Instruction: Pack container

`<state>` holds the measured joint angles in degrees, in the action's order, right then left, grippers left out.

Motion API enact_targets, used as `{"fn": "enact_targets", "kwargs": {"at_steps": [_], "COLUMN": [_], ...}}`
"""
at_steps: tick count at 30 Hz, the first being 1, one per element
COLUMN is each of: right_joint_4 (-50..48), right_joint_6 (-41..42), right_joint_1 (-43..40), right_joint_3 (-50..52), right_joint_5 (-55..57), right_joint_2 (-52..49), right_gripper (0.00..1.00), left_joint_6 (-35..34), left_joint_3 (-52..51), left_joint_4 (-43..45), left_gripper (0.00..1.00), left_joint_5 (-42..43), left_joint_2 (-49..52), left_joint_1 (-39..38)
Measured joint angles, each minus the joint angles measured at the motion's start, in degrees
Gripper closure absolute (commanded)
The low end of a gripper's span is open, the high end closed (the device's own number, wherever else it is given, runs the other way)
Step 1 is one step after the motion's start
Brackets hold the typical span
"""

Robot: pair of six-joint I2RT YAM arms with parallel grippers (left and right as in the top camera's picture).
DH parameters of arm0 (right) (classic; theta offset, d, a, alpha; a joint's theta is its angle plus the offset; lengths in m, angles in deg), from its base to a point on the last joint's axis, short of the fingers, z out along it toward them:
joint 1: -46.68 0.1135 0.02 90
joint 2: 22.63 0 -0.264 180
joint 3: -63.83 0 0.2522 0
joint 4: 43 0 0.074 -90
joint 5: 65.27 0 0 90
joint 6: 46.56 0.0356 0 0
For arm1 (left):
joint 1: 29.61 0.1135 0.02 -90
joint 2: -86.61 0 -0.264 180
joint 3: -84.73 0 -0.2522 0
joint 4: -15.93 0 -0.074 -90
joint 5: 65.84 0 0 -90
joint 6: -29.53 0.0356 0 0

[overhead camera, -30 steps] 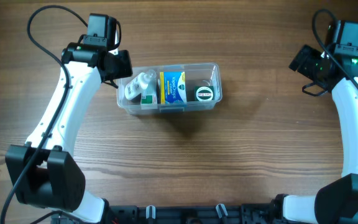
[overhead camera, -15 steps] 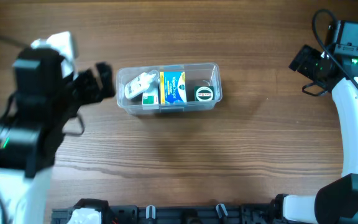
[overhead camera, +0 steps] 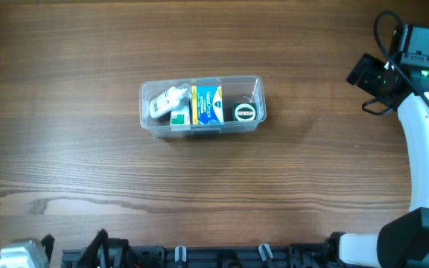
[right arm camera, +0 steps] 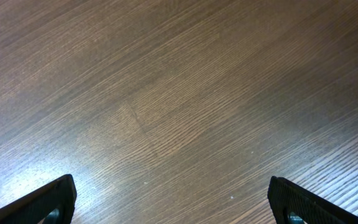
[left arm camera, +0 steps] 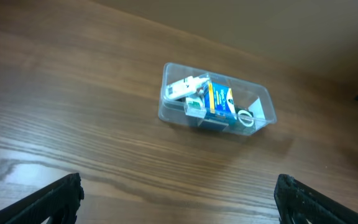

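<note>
The container (overhead camera: 255, 125) is a clear plastic tub in the middle of the table, also seen in the left wrist view (left arm camera: 263, 124). Inside lie a white bottle (overhead camera: 166, 102), a small green-and-white box (overhead camera: 178, 117), a blue-and-yellow box (overhead camera: 207, 104) and a dark jar with a round lid (overhead camera: 245, 112). My left gripper (left arm camera: 179, 199) is open and empty, well back from the tub and looking at it from afar. My right gripper (right arm camera: 176, 202) is open over bare wood at the far right, holding nothing.
The right arm (overhead camera: 423, 126) runs along the table's right side. Only a white bit and black parts of the left arm (overhead camera: 17, 254) show at the front left corner. A black rail (overhead camera: 222, 257) lines the front edge.
The left arm pulled away from the container's left end toward the front left, almost out of the overhead view, and its jaws opened. The right arm has not moved.
</note>
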<state>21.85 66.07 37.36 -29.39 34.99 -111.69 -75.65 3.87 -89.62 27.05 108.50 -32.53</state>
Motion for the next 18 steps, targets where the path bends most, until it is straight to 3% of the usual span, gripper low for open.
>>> {"fn": "enact_targets", "kwargs": {"at_steps": [18], "right_joint_4": [0.00], "right_joint_6": [0.00], "right_joint_1": [0.00], "right_joint_3": [0.00], "right_joint_5": [0.00], "right_joint_2": [0.00], "right_gripper": [0.00], "left_joint_6": [-0.22], "left_joint_3": [0.02], "left_joint_4": [-2.58], "left_gripper": [0.00], "left_joint_5": [0.02], "left_joint_2": [-0.44], "left_joint_1": [0.00]}}
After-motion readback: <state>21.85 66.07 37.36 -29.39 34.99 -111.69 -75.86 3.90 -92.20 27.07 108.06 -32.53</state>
